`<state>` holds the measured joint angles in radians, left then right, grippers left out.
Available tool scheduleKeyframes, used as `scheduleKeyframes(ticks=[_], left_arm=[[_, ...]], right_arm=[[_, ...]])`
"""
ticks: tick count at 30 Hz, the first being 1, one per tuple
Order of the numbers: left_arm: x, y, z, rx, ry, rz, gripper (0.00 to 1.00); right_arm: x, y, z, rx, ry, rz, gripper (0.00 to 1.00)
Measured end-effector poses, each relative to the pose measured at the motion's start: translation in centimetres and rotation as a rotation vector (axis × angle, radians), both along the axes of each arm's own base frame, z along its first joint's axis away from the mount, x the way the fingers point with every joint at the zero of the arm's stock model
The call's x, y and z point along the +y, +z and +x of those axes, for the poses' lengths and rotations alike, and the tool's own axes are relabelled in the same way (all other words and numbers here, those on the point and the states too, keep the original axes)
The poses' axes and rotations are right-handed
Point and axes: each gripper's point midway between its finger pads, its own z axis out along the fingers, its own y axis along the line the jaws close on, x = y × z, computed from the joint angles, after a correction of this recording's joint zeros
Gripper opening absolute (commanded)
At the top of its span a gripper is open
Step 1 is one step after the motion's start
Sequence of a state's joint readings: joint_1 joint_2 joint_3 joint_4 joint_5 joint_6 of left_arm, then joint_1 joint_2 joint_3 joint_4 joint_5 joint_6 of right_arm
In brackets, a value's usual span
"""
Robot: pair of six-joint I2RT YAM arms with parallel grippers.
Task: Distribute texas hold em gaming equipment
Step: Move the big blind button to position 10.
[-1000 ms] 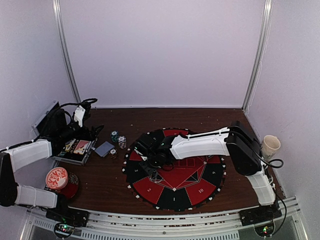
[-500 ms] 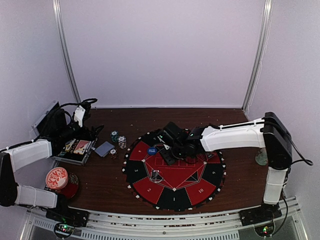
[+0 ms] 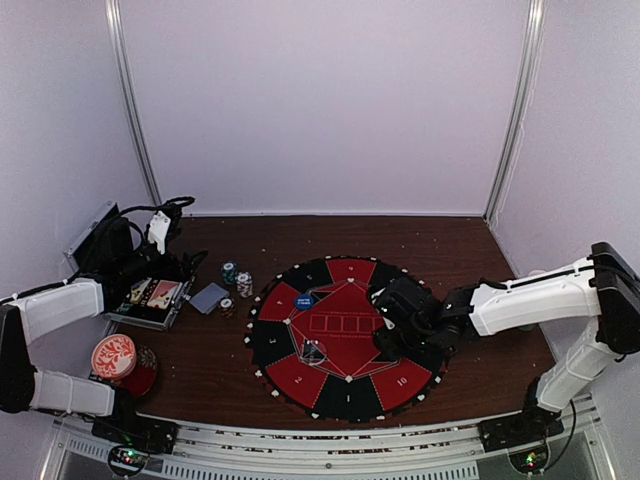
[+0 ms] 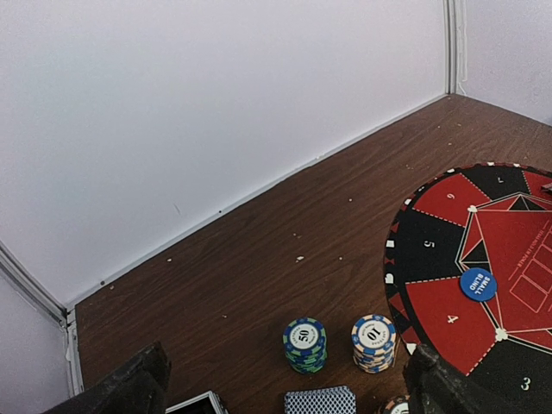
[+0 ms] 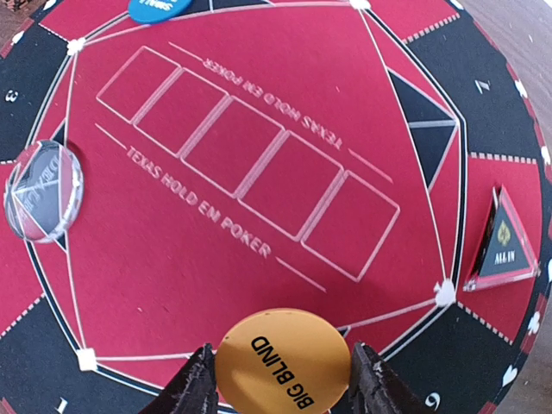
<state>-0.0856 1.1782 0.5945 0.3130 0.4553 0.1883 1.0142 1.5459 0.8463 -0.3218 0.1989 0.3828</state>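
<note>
From the left wrist, my left gripper [image 4: 285, 373] stands wide and holds nothing, its fingers [image 4: 134, 388] cut off at the bottom edge. Two chip stacks [image 4: 304, 343], [image 4: 373, 342] stand side by side on the table [image 4: 259, 233]. One deck [image 4: 320, 401] is cropped below, and one blue button [image 4: 478, 284] lies on the mat [image 4: 427, 250].

From the right wrist, my right gripper [image 5: 283, 379] clamps one orange button [image 5: 283, 358] by its edges over the mat; I cannot tell whether it touches. There is one clear disc [image 5: 43, 190] and one All In marker [image 5: 504, 246]. The blue button is a sliver at the top.

From above, my right gripper hides the orange button. My left jaws, over a case [image 3: 150, 297], are hard to make out.
</note>
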Motion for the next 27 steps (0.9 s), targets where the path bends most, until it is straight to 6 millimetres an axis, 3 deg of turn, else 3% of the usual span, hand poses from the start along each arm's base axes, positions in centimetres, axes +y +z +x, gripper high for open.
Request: scheduleKeyframes(ticks=[11,22,27], left_arm=[[0.0,0.0,0.0,0.000,0.002,0.001,0.98],[0.0,0.0,0.0,0.000,0.002,0.001,0.98],[0.0,0.0,0.0,0.000,0.002,0.001,0.98]], right_arm=[[-1.2,-2.3,-1.6,0.057,-0.008,0.017,0.50],[-1.6,-3.1,-2.3,0.082,-0.007,0.023,0.51],[-1.7,-3.3,-2.4,0.086,-0.009,0.020,0.56]])
